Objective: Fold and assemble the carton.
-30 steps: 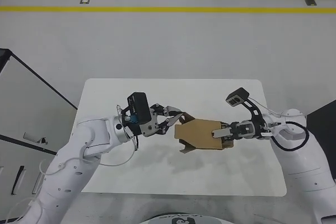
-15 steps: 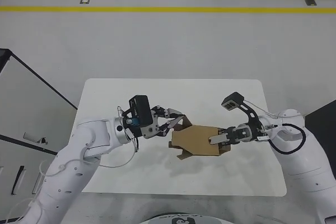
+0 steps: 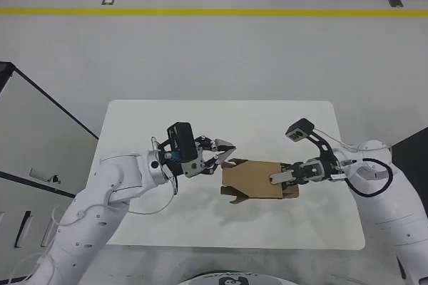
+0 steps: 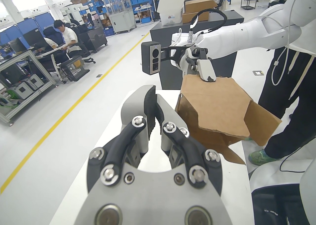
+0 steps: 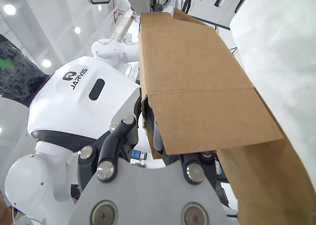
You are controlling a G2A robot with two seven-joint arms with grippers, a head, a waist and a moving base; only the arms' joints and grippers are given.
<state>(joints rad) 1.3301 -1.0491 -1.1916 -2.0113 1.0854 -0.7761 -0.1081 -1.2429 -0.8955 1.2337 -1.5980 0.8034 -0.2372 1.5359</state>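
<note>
A brown carton, partly opened with loose flaps at both ends, is held well above the white table at its middle. My right gripper is shut on the wall at the carton's right end; in the right wrist view the carton stretches away from the right gripper. My left gripper hangs just off the carton's upper left corner, shut, with nothing between its fingers. In the left wrist view the left gripper sits beside the carton, a small gap apart.
The table has bare room to the left, behind and in front of the carton. A light grey cabinet stands off the table's left side and a dark unit off its right.
The right gripper carried the carton a little left, then back right and slightly lower. The left gripper edged right and now sits off the carton's corner.
</note>
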